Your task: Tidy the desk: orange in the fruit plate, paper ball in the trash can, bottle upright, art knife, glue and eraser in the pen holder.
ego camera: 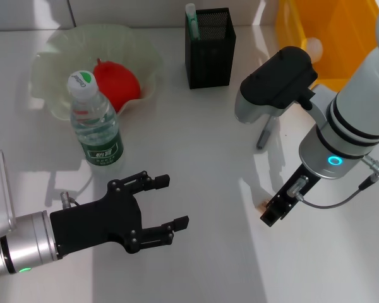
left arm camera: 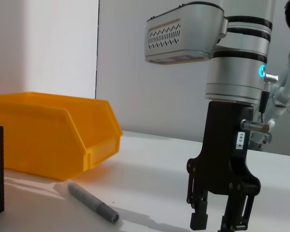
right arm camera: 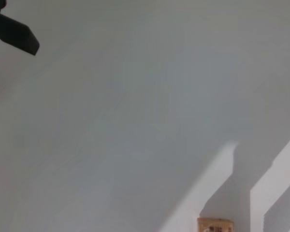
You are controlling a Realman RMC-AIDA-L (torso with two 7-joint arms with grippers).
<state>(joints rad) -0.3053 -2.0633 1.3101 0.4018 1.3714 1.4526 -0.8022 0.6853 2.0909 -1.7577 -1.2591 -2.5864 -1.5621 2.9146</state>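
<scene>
The bench [ego camera: 196, 158] is smooth, matt white. Beside the matt black left end effector [ego camera: 170, 202], the bottle [ego camera: 96, 126] is clear glossy plastic. The pen holder [ego camera: 210, 47] is black wire mesh; the bin [left arm camera: 53, 135] is glossy orange plastic.

The fruit plate [ego camera: 57, 63] sits at the far left of the table [ego camera: 196, 145], a round fruit [ego camera: 117, 83] lying in it. The bottle [ego camera: 96, 123] stands upright just in front of the plate. The pen holder [ego camera: 210, 57] stands at the far middle, a glue stick [ego camera: 191, 16] upright inside it. A bin [ego camera: 328, 38] sits far right. The art knife [ego camera: 264, 134] lies between holder and bin, nearer the front. The eraser [ego camera: 263, 204] lies at the near right.
</scene>
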